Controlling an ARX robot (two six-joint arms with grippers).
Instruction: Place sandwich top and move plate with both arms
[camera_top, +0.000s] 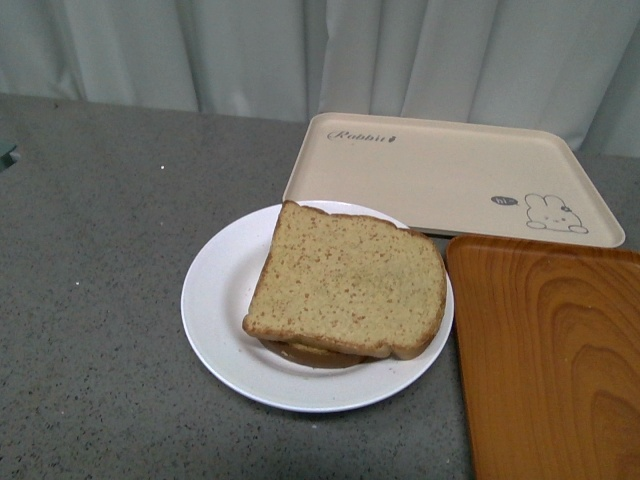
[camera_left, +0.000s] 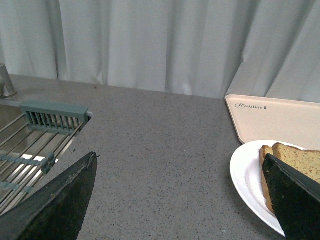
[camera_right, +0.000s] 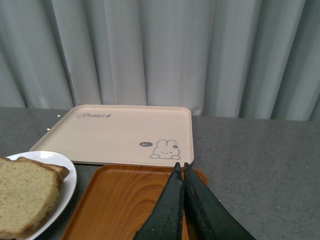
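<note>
On the plate (camera_top: 215, 300): tan, speckled bread top (camera_top: 345, 280) is lying flat over another slice (camera_top: 312, 353).
Left gripper (camera_left: 180, 157): fingers are spreading wide, holding nothing.
Right gripper (camera_right: 182, 167): fingers are together.

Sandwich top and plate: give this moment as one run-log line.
sandwich top: on lower slice | plate: on counter | left gripper: open, empty | right gripper: shut, empty

plate (camera_top: 215, 300) blocked by rabbit tray (camera_top: 440, 180) at 1 o'clock and wood tray (camera_top: 550, 360) at 3; counter (camera_top: 100, 250) open 7 to 11.
</note>
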